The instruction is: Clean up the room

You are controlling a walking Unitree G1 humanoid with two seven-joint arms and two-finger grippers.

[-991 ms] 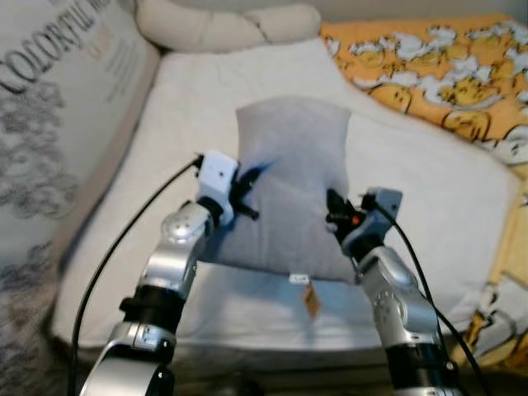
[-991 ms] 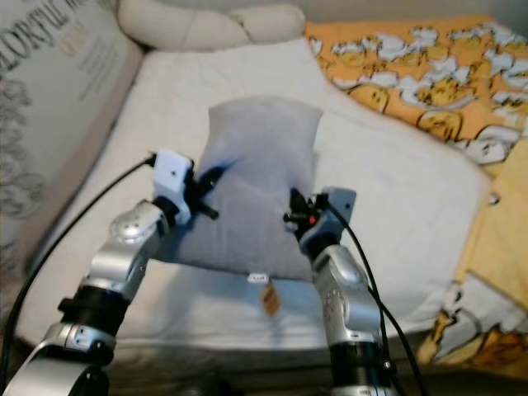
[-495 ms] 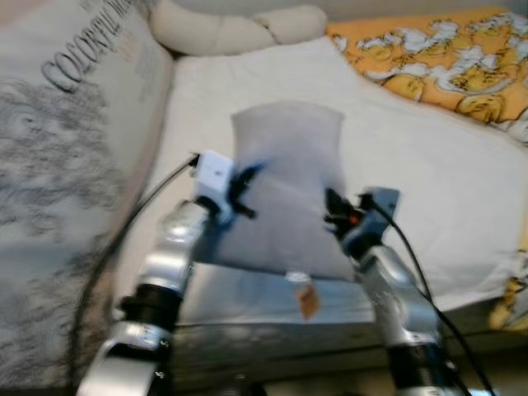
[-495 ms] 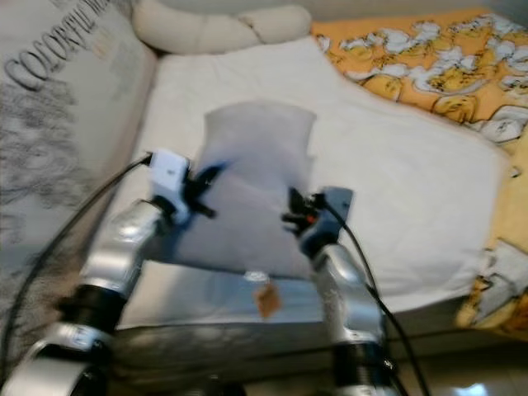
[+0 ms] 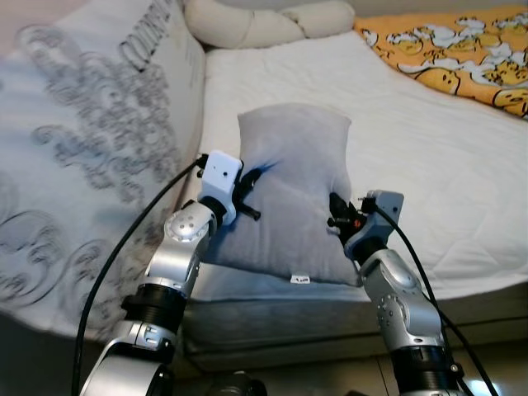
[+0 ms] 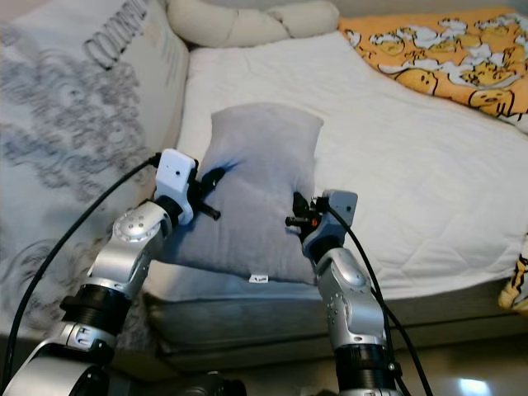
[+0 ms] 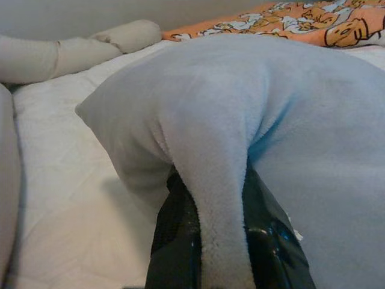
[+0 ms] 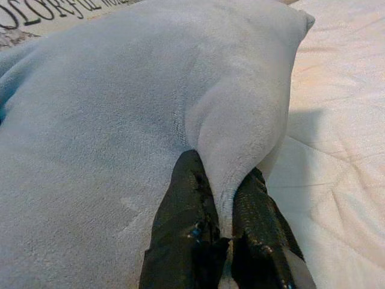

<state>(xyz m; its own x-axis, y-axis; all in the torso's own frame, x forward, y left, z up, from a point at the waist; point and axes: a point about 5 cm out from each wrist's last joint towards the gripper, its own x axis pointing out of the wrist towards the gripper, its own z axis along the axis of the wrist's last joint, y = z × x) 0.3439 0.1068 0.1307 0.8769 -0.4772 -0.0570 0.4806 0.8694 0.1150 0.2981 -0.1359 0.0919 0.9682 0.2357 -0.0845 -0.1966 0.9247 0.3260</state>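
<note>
A grey plush pillow (image 5: 289, 190) is held up over the front edge of the white mattress (image 5: 429, 148). My left gripper (image 5: 247, 181) is shut on a fold at the pillow's left side. My right gripper (image 5: 337, 216) is shut on a fold at its right side. In the left wrist view the two black fingers (image 7: 180, 241) pinch a ridge of grey pillow (image 7: 252, 132) fabric. In the right wrist view the fingers (image 8: 186, 229) squeeze a pillow (image 8: 120, 120) fold the same way. A small white tag (image 5: 300, 280) hangs from the pillow's lower edge.
A large cushion printed with grey swirls and lettering (image 5: 91, 157) leans along the left. A cream bolster (image 5: 264, 21) lies at the head of the bed. An orange patterned blanket (image 5: 462, 58) covers the far right. The mattress front edge (image 5: 346, 309) drops to the floor below.
The camera has shifted, so the bed now sits farther right and the printed cushion takes more of the left. Both grippers stay shut on the pillow.
</note>
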